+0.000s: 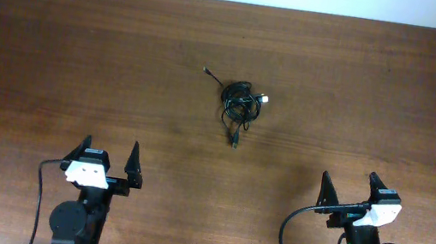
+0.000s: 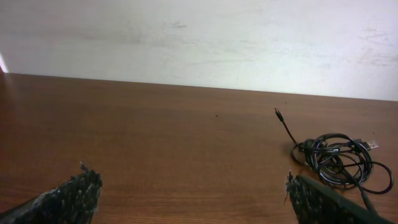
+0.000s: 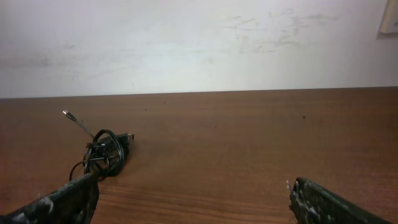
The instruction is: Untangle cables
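Left tool (image 1: 110, 148) is standing wide open and gripping nothing, its 2 fingers (image 2: 74, 193) hanging over bare brown counter (image 1: 48, 45). Right tool (image 1: 349, 181) is standing equally wide, also gripping nothing.

The cables (image 1: 240, 104) are lying in 1 tight black bunch on the counter. They are sitting ahead of both tools and well apart from each: ahead and right of the left tool, ahead and left of the right tool, roughly midway between the 2. Nothing is touching them.

3 ends are showing outside the bunch:
- 1 thin plug end (image 1: 207, 70) is sticking out on the far side, angling toward the left tool's side.
- 1 silver plug (image 1: 265, 99) is poking out toward the right tool's side.
- 1 tail end (image 1: 233, 145) is trailing back toward the tools.

The number of separate cords inside the bunch is not readable, as the loops are overlapping too closely.

A pale wall (image 2: 186, 37) is running along the counter's far edge, beyond the cables.
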